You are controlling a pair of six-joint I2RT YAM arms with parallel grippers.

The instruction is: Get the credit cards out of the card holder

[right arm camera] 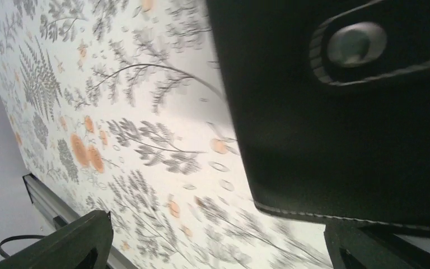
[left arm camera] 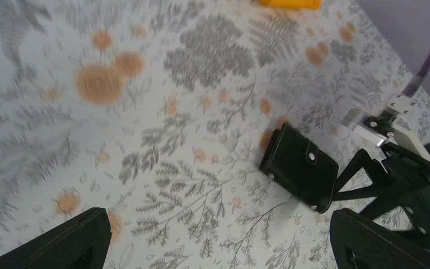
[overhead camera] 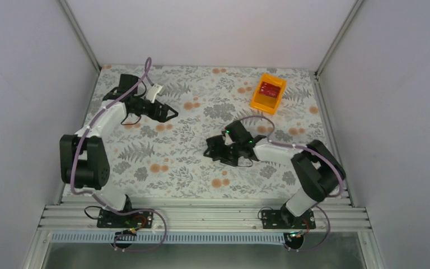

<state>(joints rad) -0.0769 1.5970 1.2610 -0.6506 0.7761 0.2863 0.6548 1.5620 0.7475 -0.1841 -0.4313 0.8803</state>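
Note:
The card holder (left arm camera: 299,168) is a black squarish wallet lying shut on the flowered cloth, its clasp tab snapped down. It fills the upper right of the right wrist view (right arm camera: 341,112). In the top view it is a dark shape (overhead camera: 213,148) at mid table. My right gripper (overhead camera: 227,151) stands open right at its edge, and the right finger (right arm camera: 381,246) sits just under the stitched rim. My left gripper (overhead camera: 168,112) is open over the cloth just left of its middle, not far from the wallet, with the wallet in its wrist view. The credit cards are hidden.
An orange plastic bin (overhead camera: 268,93) holding a red card stands at the back right, and its edge shows at the top of the left wrist view (left arm camera: 288,3). White walls with metal corner posts close in the table. An aluminium rail (overhead camera: 201,216) runs along the near edge.

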